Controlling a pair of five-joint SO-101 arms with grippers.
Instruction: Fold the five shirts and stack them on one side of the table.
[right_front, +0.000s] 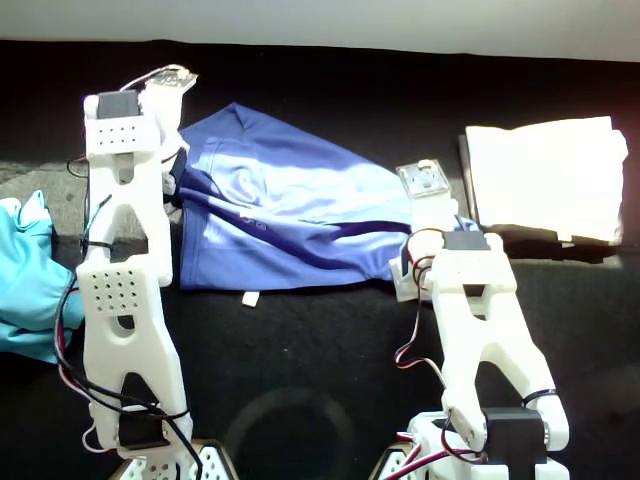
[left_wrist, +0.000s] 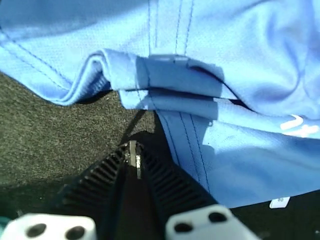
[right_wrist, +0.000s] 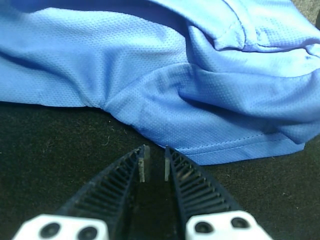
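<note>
A blue shirt (right_front: 290, 215) lies partly folded across the middle of the black table (right_front: 300, 380). My left gripper (right_front: 172, 186) sits at the shirt's left edge. In the left wrist view its fingers (left_wrist: 132, 152) are shut tip to tip with nothing between them, just short of a folded hem (left_wrist: 165, 80). My right gripper (right_front: 403, 278) is at the shirt's right lower corner. Its fingers (right_wrist: 155, 161) stand a narrow gap apart over bare table, just short of the shirt's stitched hem (right_wrist: 235, 147).
A stack of folded white shirts (right_front: 545, 175) rests at the back right on a dark one. A crumpled cyan shirt (right_front: 25, 275) lies at the left edge. A small white label (right_front: 250, 298) sticks out under the blue shirt's front edge.
</note>
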